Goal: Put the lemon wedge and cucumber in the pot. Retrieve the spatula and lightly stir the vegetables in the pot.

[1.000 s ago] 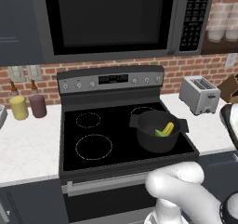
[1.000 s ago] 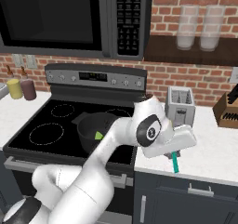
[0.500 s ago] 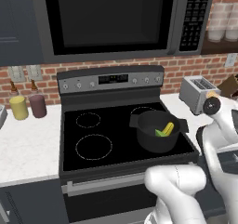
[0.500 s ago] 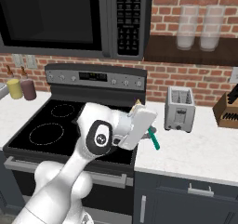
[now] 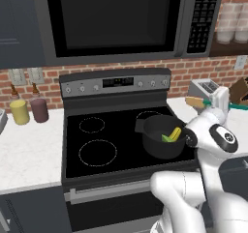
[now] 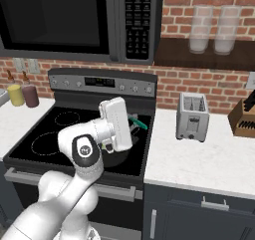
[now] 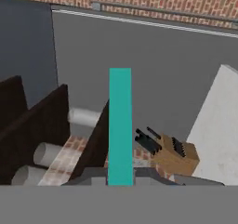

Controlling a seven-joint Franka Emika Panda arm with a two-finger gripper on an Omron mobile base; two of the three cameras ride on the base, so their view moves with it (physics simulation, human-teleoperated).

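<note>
The dark pot [image 5: 162,141] stands on the stove's front right burner. Inside it lie the yellowish cucumber [image 5: 175,133] and the small green lemon wedge [image 5: 166,138]. My gripper [image 5: 214,103] hovers just right of the pot and above its rim, shut on the spatula. The spatula lies level, with its orange-tan blade [image 5: 195,102] pointing toward the pot and its teal handle [image 5: 238,106] pointing away. From the right base, my hand and arm cover most of the pot, and the teal handle [image 6: 139,123] sticks out past the gripper [image 6: 131,128]. The handle [image 7: 120,125] rises straight up in the hand view.
A silver toaster [image 6: 192,117] and a wooden knife block [image 6: 243,117] stand on the right counter. Two bottles [image 5: 28,110] sit on the left counter. The microwave [image 5: 116,19] hangs over the stove [image 5: 97,147], and the left burners are bare.
The arm has swung left from the right counter toward the stove, carrying the spatula. The hand has turned and now sits beside the pot.
</note>
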